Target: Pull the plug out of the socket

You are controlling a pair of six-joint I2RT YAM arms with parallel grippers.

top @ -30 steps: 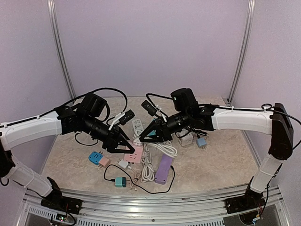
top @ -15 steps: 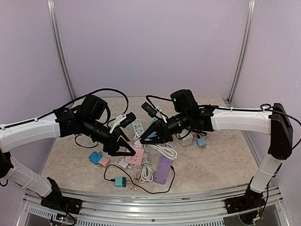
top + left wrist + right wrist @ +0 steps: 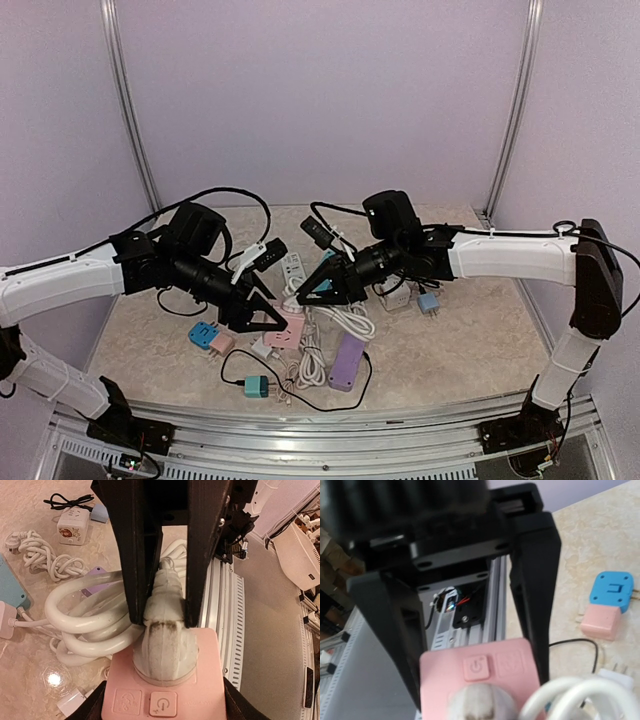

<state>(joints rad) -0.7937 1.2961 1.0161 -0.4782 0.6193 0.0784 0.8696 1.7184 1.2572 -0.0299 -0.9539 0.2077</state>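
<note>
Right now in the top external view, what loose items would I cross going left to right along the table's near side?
blue adapter → teal charger → purple power strip → light-blue plug

The white plug point(image 3: 167, 640), smudged grey around its base, sits upright and fully pushed into the pink socket point(image 3: 200, 695), a flat square block, face up, just left of the scene's middle

A lab test booth: lilac panel walls point(image 3: 320, 100), aluminium frame rail point(image 3: 330, 428).
</note>
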